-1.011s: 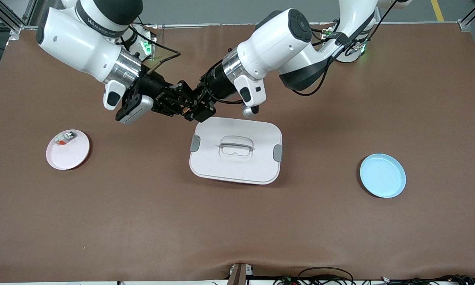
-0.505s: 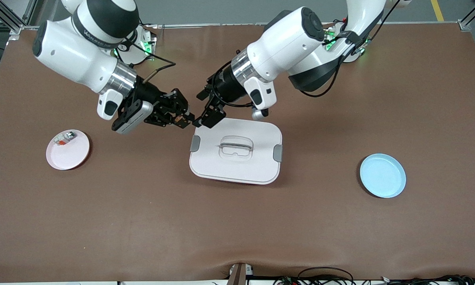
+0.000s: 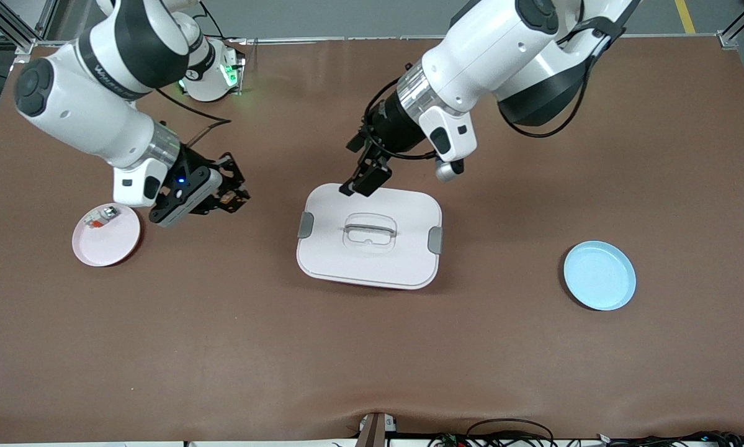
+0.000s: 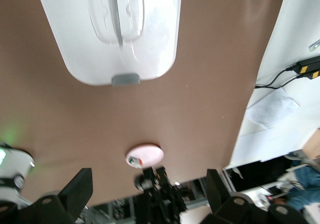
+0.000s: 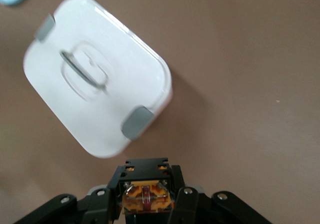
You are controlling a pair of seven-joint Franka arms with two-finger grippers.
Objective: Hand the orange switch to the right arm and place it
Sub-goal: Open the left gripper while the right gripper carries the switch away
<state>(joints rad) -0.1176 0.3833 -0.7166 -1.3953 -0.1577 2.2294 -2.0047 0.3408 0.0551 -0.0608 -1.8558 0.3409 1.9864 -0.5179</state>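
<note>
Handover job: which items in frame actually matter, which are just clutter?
In play:
- orange switch, clamped in the right claw
- left claw, open, over the white lidded box

Lying about:
- white lidded box
- pink plate holding a small white-grey part
- blue plate

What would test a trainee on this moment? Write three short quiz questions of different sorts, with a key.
1. True or false: the left gripper is shut on the orange switch.
2. The right gripper hangs over:
A. the blue plate
B. bare table between the pink plate and the white box
C. the box lid
3. Fill in: the small white part lies on the ____ plate.

Key:
1. False. The left gripper is open and empty over the box's edge; the right gripper holds the switch.
2. B
3. pink
</note>
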